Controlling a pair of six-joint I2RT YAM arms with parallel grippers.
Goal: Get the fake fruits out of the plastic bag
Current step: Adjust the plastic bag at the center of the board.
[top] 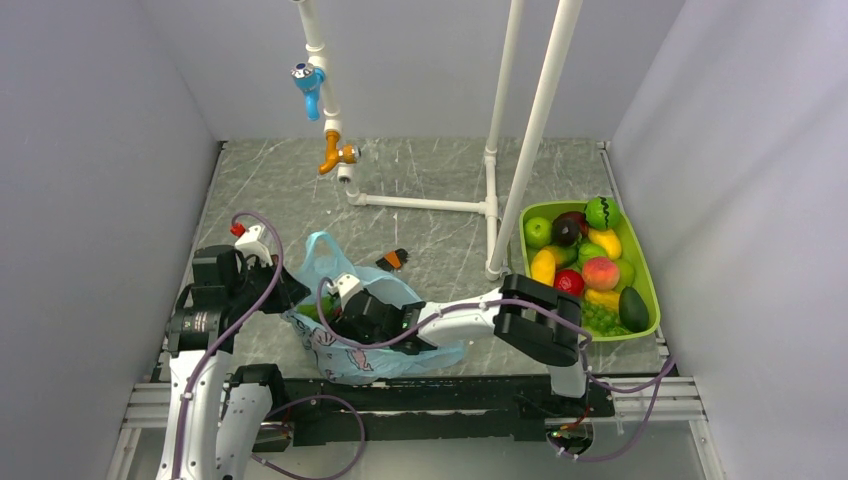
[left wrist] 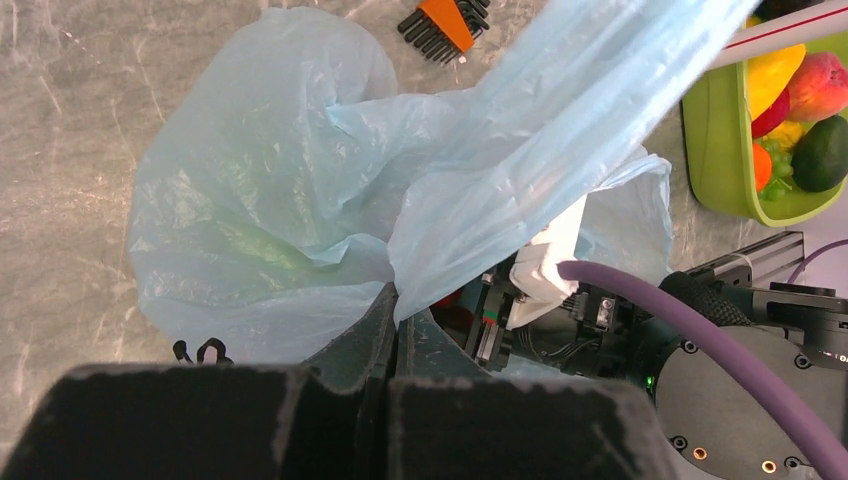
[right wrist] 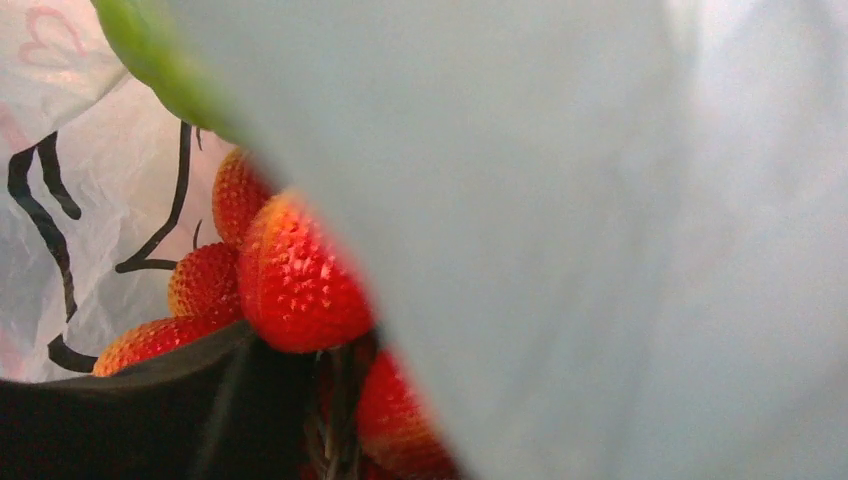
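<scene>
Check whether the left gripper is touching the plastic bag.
Touching. The left wrist view shows the left gripper pinching a fold of the plastic bag, which stretches taut from it.

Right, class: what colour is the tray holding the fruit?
The tray is lime green, clearest in the top view.
</scene>
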